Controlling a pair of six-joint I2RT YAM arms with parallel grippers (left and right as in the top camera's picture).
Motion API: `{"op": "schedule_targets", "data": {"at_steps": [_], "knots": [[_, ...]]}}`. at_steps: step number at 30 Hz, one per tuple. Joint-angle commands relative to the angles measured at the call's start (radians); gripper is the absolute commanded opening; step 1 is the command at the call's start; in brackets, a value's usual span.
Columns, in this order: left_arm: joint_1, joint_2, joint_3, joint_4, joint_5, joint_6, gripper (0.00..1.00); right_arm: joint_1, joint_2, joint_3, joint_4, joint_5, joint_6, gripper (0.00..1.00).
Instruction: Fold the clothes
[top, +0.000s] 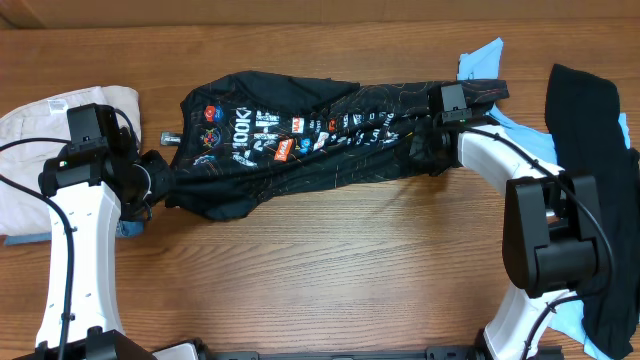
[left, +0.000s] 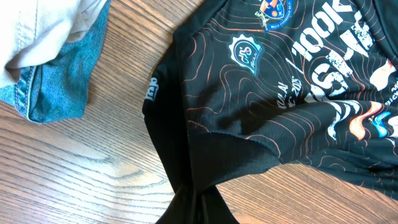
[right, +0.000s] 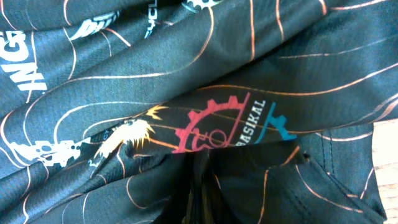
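Two sets of jaws are clamped tight on one thin black sports jersey (top: 300, 140) printed with white and orange logos and fine orange contour lines. It lies stretched across the brown wooden table (top: 330, 290) between them.

The left jaws, at the tip of the white left arm (top: 75, 230), pinch the jersey's left end. In the left wrist view the dark cloth narrows into a gathered fold that runs down into them at the bottom edge, and the printed panel spreads out beyond. The right jaws, at the tip of the white right arm (top: 485, 150), grip the opposite end. In the right wrist view the fabric puckers into creases that converge on them just below a red cog-shaped logo (right: 208, 127). Between the two grips the jersey is rumpled, logos facing up.

Behind the left jaws, apart from the jersey, lie a cream cloth garment (top: 40, 120) and a piece of blue denim (left: 56, 87) partly under it. Behind the right jaws sit a light blue shirt (top: 480, 55) and a plain black garment (top: 590, 150). A corner of the shirt shows just past the jersey's right end.
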Motion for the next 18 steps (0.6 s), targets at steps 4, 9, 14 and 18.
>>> {"op": "schedule_targets", "data": {"at_steps": [4,9,14,18], "knots": [[-0.003,0.006,0.005,0.008,-0.010,0.026,0.04,-0.002,-0.126,0.027,-0.072,0.070,0.002,0.05],[-0.003,0.006,0.005,0.008,-0.010,0.026,0.04,-0.001,-0.285,0.047,-0.236,0.077,-0.002,0.10],[-0.003,0.006,0.005,0.008,-0.010,0.026,0.04,-0.001,-0.312,0.043,-0.482,0.077,-0.002,0.10],[-0.003,0.006,0.005,0.010,-0.010,0.026,0.04,-0.001,-0.309,0.020,-0.645,0.077,-0.002,0.19]]}}
